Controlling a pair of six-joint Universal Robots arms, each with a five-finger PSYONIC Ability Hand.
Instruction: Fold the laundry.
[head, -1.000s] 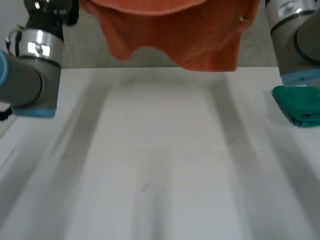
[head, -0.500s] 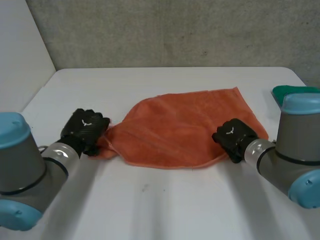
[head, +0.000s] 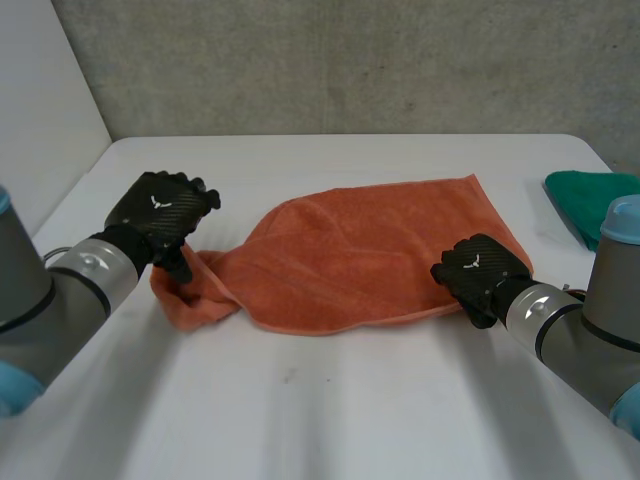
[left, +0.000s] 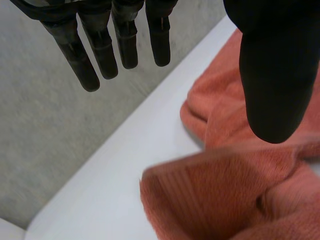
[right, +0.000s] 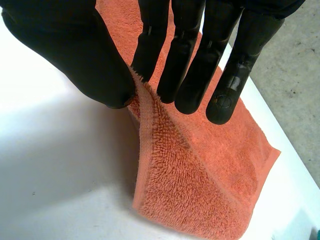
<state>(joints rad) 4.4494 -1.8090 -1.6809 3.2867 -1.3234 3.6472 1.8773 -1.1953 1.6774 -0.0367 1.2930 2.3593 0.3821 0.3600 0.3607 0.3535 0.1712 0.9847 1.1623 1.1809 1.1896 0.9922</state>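
**Orange towel flat on the table, one hand on it**

Orange terry was what I saw across the middle of the head view: the towel (head: 370, 250) lay on the white table (head: 330, 420), mostly spread out, with its left end bunched into a rumpled lump at the lower left of the cloth. The left hand (head: 160, 215) hovered just above that bunched end, at the frame's left. In its own wrist view the left hand (left: 272, 75) had its fingers (left: 100, 45) straight and spread apart from the thumb, gripping nothing, with the towel (left: 220, 200) heaped beneath the thumb.

The right hand (head: 480, 275) sat at the towel's near right corner, at the right of the head view. From its wrist camera I saw the right hand (right: 65, 50) pinching the towel (right: 200, 170) by its hemmed edge between thumb and fingers, lifting that edge into a ridge off the table.

A folded green cloth (head: 590, 200) lay at the far right edge, well apart from the towel.
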